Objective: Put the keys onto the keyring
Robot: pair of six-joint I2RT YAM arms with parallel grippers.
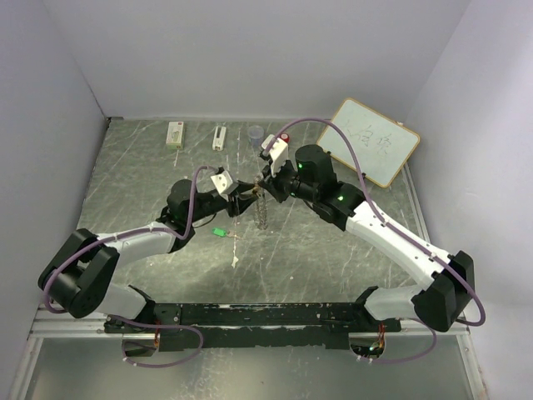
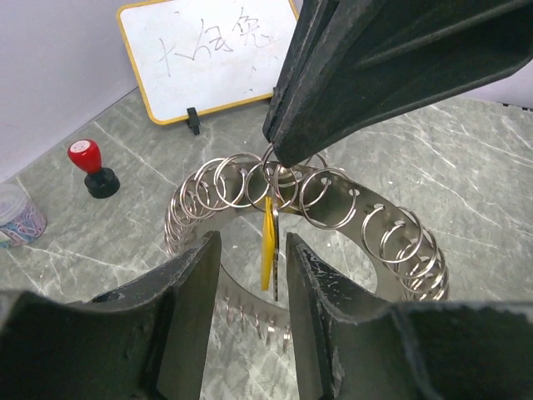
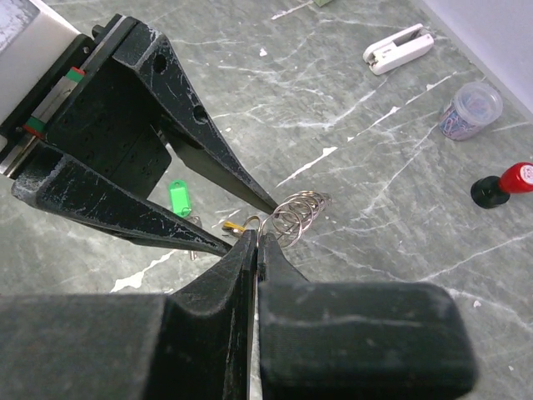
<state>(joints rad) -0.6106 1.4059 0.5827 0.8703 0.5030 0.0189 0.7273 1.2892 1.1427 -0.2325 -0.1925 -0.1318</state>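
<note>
Left hand (image 2: pixel 250 250), fingers spread, straddles the yellow key (image 2: pixel 268 223) hanging from the keyring (image 2: pixel 375 200). Right hand (image 2: pixel 280 155), angled down from above, pinches the keyring's rim.

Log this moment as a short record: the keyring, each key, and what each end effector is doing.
keyring: held up by its rim in the right end effector
yellow key: hanging under that pinch, apparently on the keyring
green key: lying on the table, off the keyring
left end effector: open, fingers either side of the yellow key, not touching it
right end effector: shut on the keyring
</note>
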